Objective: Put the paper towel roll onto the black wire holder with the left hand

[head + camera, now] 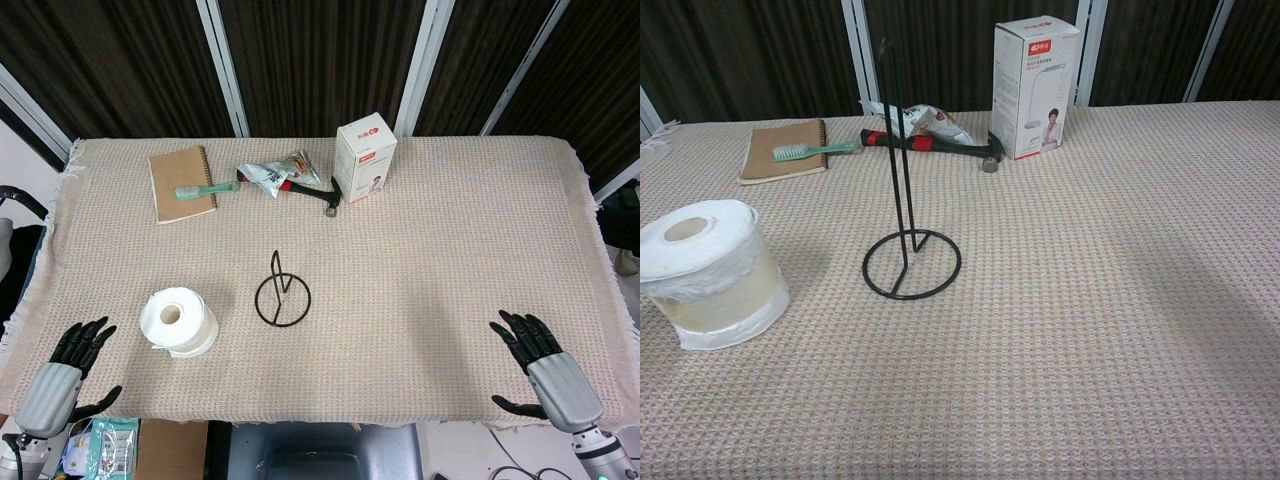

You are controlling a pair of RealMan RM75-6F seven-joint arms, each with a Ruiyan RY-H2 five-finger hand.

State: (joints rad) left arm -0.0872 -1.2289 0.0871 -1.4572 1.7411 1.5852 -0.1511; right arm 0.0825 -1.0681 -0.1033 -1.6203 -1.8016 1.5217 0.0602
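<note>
Two hands hover at the near corners of a table [470, 260] covered by a beige woven cloth, and neither one holds anything. Largest after the table is the white carton [365, 159] printed with red lettering, standing upright at the far edge, right of centre. Next comes the brown spiral notebook [182, 184] lying flat at the far left, with a pale green brush [203, 189] laid across its lower right corner. The paper towel roll [178, 321] stands on end on the cloth at the near left, its hollow core facing up and a loose clear wrapper around its lower part, as the chest view shows [706, 271]. Just to its right, apart from it, stands the black wire holder [282, 294]: a round base ring flat on the cloth with a thin upright post rising from it, bare. The left hand [62, 372] hovers above the near left edge of the table, fingers spread and pointing away from the robot, near the roll but not touching it. The right hand [545, 366] hovers above the near right edge, fingers likewise spread. Between notebook and carton lie a crumpled foil packet [278, 175] and a hammer [305, 191] with a red and black handle, the packet partly over the handle
</note>
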